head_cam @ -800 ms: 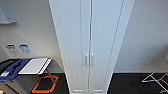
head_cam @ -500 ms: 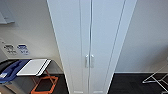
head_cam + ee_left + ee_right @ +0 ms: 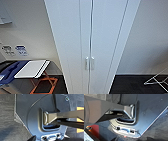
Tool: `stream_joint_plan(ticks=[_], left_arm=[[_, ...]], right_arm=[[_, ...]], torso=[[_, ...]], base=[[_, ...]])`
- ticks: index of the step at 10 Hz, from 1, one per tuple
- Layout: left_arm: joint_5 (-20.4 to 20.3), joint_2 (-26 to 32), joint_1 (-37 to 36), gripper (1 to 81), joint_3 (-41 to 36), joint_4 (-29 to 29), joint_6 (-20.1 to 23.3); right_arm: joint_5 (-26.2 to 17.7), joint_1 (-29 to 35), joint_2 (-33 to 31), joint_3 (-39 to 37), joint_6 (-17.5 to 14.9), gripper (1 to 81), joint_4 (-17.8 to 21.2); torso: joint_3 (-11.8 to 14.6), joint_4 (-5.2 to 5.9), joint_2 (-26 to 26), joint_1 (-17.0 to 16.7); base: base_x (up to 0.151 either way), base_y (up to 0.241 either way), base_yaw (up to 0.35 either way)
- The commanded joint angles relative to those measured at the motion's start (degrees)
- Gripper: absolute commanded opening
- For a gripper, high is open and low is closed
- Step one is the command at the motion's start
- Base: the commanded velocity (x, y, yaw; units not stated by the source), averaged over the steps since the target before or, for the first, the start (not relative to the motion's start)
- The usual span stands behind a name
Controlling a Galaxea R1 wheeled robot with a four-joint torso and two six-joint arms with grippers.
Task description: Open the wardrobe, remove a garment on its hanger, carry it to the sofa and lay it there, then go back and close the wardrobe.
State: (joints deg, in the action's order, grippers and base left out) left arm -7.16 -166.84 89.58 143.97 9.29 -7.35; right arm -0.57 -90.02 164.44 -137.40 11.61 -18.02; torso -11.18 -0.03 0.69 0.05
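Facing: the wardrobe (image 3: 91,42) fills the centre of the head view, top to bottom, with both doors shut and the seam between them running down the middle.
Handles: the pair of small white handles (image 3: 89,63) sits side by side at the seam, lower centre of the frame, untouched.
Step in hand: judged from the closed doors, this is the opening stage, the approach before any door is pulled.
Next move calls for: an arm raised to handle height and a pincer closed round one slim vertical handle, then a pull outward along the door's swing; the handles lie close together, so the aim must be narrow.
Pincer state: both pincers are open; the wrist views give mostly robot hardware over dark floor.
Wardrobe relative to pincers: probably well apart, since no arm reaches into the head view near the doors.
Surroundings: a blue-lidded bin and a white-topped folding table at lower left, a wire rack (image 3: 157,80) at lower right.
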Motion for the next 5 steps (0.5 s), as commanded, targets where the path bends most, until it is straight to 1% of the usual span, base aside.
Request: stream_joint_plan(ticks=[1,3,5], left_arm=[[3.4,0.3,-0.7,81.1,-0.4,0.8,0.3],[3.4,0.3,-0.7,81.1,-0.4,0.8,0.3],[3.4,0.3,-0.7,81.1,-0.4,0.8,0.3]], right_arm=[[-3.2,0.8,-0.3,0.3,-0.2,81.1,-0.5],[-3.1,0.8,-0.3,0.3,-0.2,81.1,-0.5],[-3.1,0.8,-0.3,0.3,-0.2,81.1,-0.4]], torso=[[0.0,0.00,0.0,0.0],[0.0,0.00,0.0,0.0],[0.0,0.00,0.0,0.0]], base=[[0.088,0.000,0.000],[0.079,0.000,0.000],[0.000,0.000,0.000]])
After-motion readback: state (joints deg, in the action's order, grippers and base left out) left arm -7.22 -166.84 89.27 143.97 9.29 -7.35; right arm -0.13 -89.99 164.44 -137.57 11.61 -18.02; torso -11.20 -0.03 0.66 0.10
